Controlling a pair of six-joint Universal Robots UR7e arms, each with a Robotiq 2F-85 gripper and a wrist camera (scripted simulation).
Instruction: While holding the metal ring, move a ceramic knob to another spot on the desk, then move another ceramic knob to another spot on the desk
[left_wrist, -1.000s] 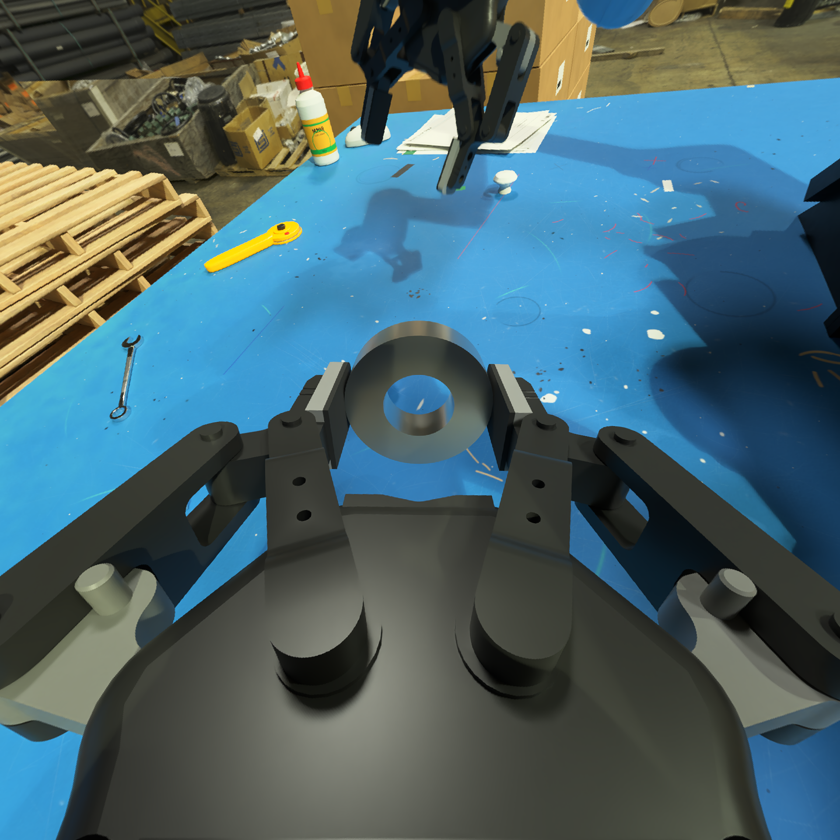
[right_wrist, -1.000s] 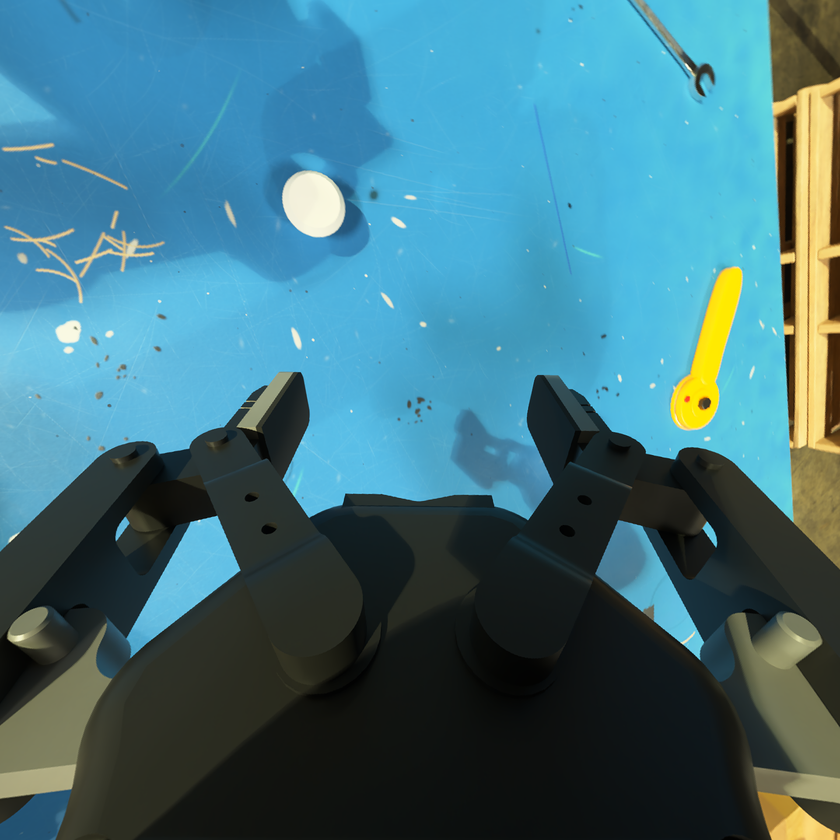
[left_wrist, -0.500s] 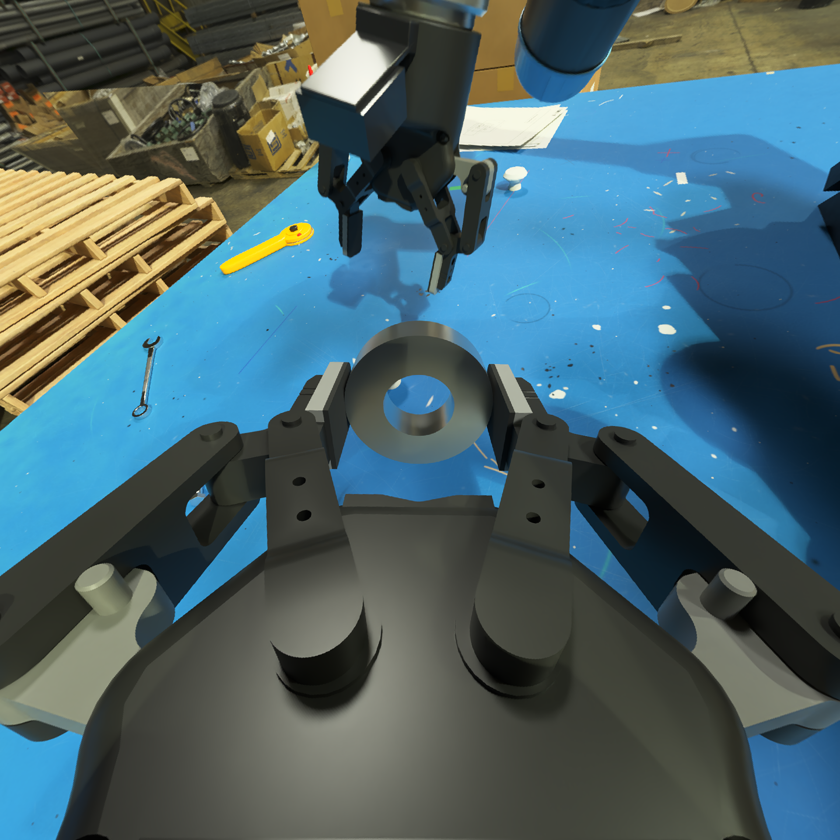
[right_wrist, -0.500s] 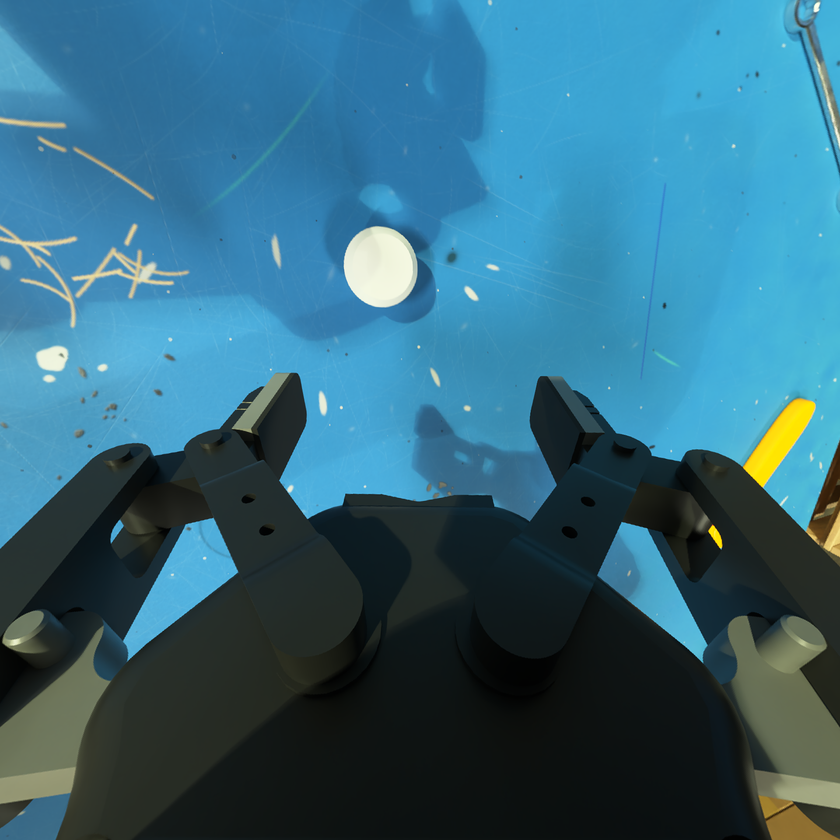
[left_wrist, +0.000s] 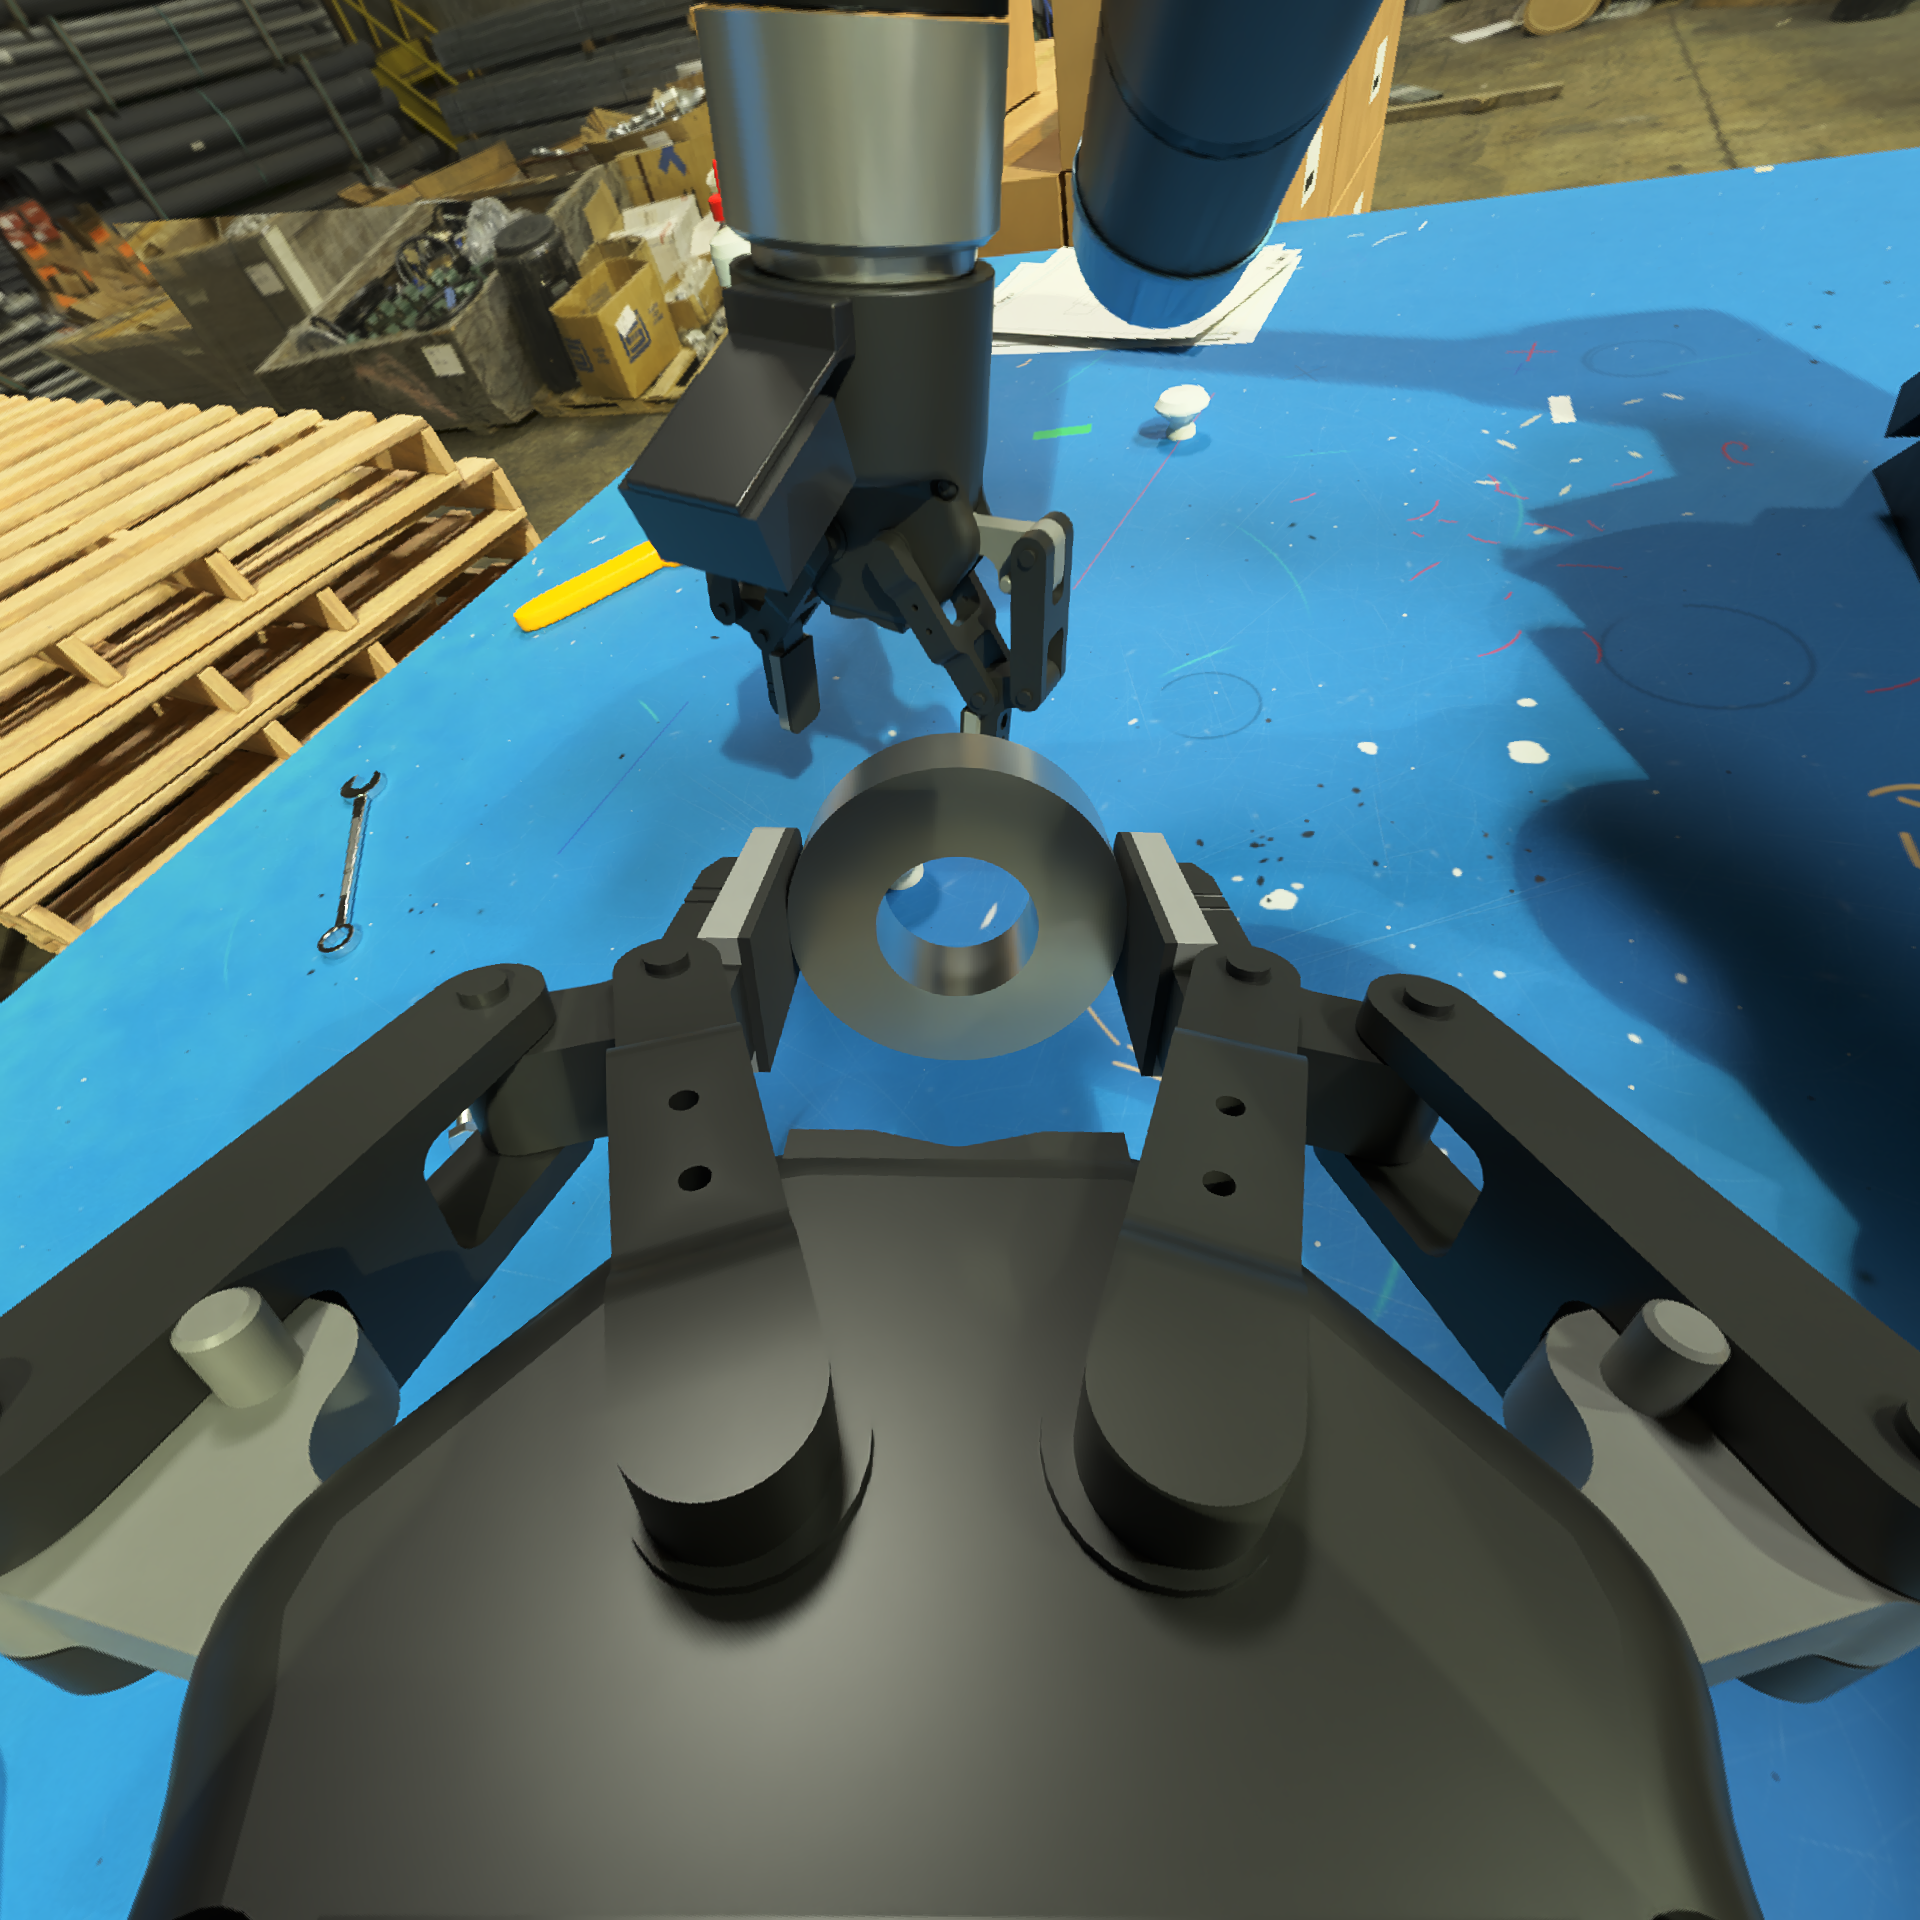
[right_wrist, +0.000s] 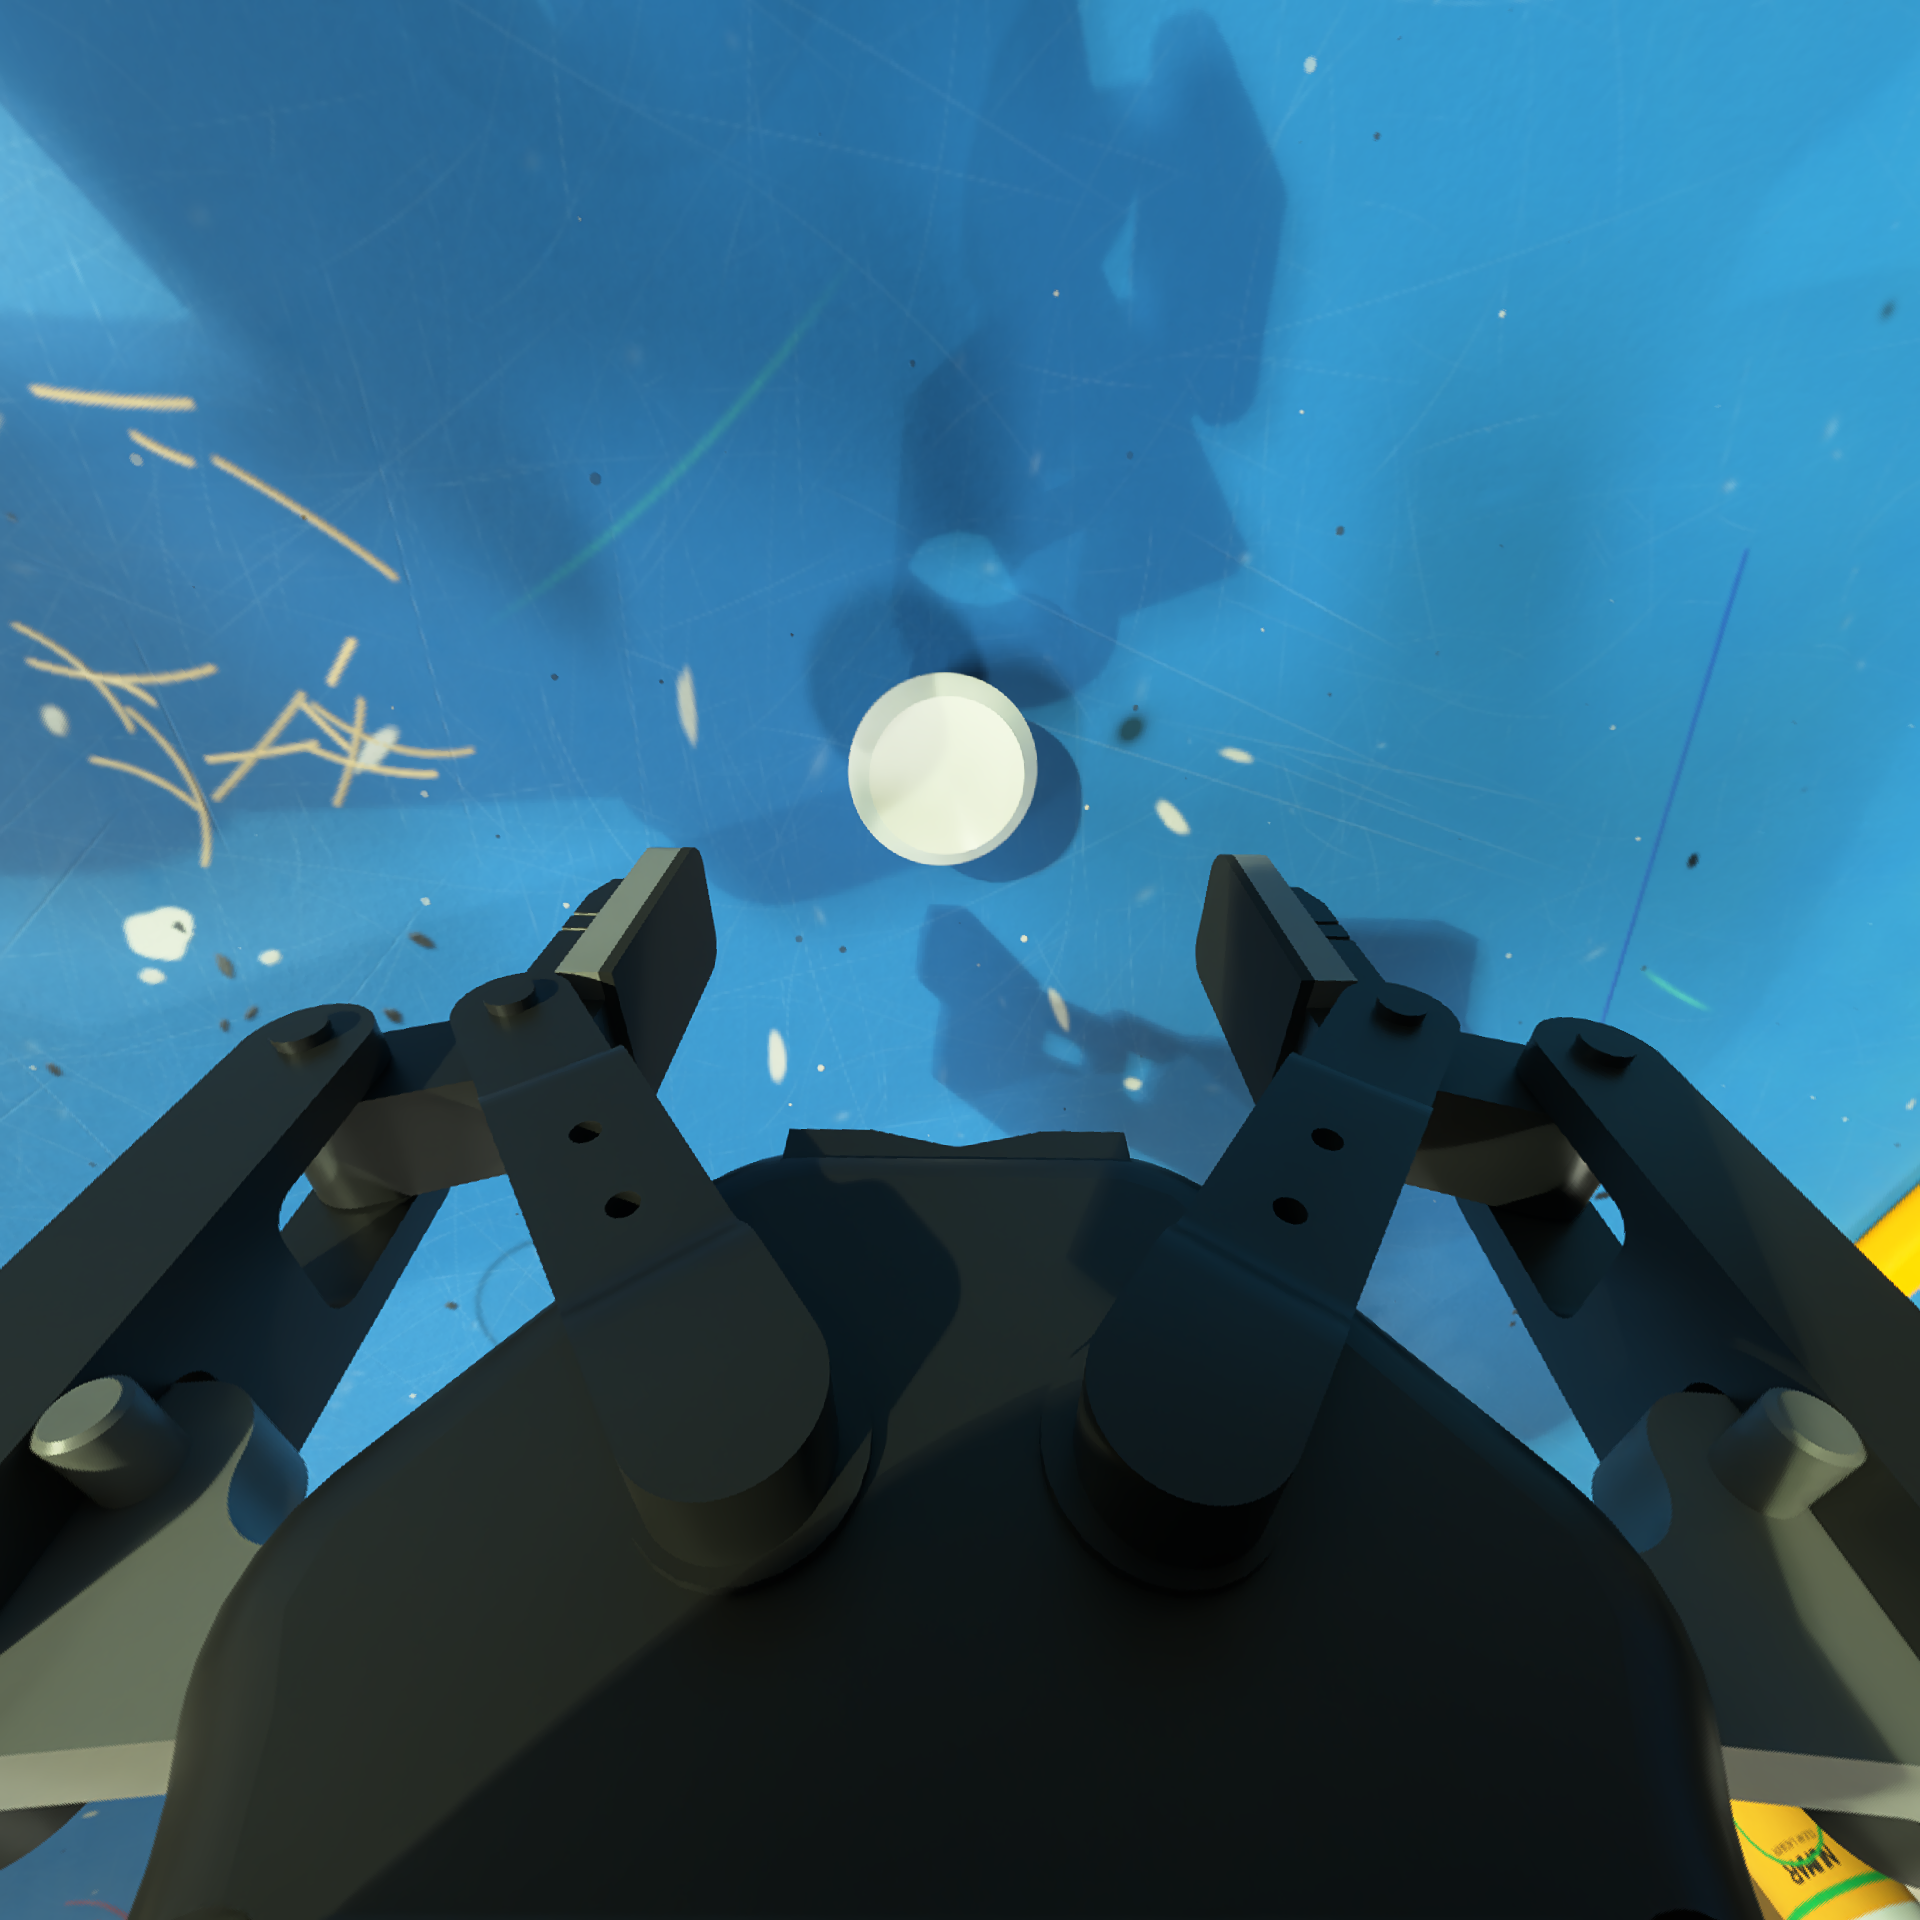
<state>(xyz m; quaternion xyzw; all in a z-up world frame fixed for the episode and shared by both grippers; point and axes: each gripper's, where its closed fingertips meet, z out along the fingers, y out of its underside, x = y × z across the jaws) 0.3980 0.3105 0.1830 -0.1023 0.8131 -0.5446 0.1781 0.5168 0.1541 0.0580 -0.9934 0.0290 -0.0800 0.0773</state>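
Note:
My left gripper is shut on the grey metal ring and holds it above the blue desk. My right gripper is open and empty, pointing down at the desk. A white ceramic knob stands on the desk just ahead of its fingertips, apart from them. In the left wrist view the right gripper hangs just beyond the ring, and a sliver of that knob shows through the ring's hole. A second white ceramic knob stands farther back on the desk.
A yellow cutter and a small wrench lie near the desk's left edge. White papers lie at the far edge. Wooden pallets and boxes are beyond the left edge. A glue bottle's edge shows at the lower right.
My right gripper has moved toward the left gripper and come lower over the near knob, which is now centred ahead of its open fingers. The left gripper still holds the ring.

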